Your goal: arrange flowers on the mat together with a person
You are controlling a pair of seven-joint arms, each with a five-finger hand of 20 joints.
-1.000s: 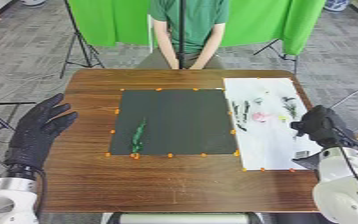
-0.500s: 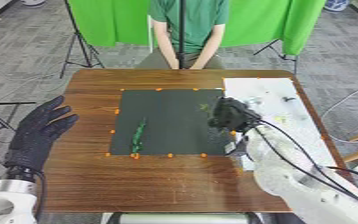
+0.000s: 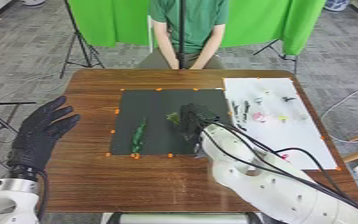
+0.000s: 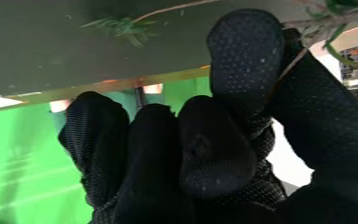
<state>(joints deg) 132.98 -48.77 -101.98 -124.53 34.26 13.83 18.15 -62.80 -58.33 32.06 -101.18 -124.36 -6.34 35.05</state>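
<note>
Swinging leftward from the white sheet (image 3: pixel 246 85) since the earlier frames, the right hand (image 3: pixel 196 120) is now hanging over the right half of the dark mat (image 3: pixel 158 102), near the middle of the frame. A leafy sprig (image 3: pixel 173 118) is showing just beside its left side, and the spot on the sheet's right part where a similar sprig was lying is now bare. In the right wrist view the fingers (image 4: pixel 246 55) are closing on a thin stem, pinching it against the thumb, with green leaves spreading at the upper right of the frame; more feathery green is showing at the upper left, and whether it is joining the pinched stem cannot be told.

At the lower left of the mat, a long green stem (image 3: pixel 138 137) is lying nearly upright in the frame. Toward the right of the frame, the white sheet is carrying narrow dark stems (image 3: pixel 237 109), a pink flower (image 3: pixel 260 117), a small yellow flower (image 3: pixel 282 118) and a small dark sprig (image 3: pixel 288 98). Orange marks (image 3: pixel 170 155) are lining the mat's edge on the brown tabletop (image 3: pixel 171 185). At the left edge, the left hand (image 3: pixel 44 130) is waiting with its fingers loosely extended, holding nothing.
</note>
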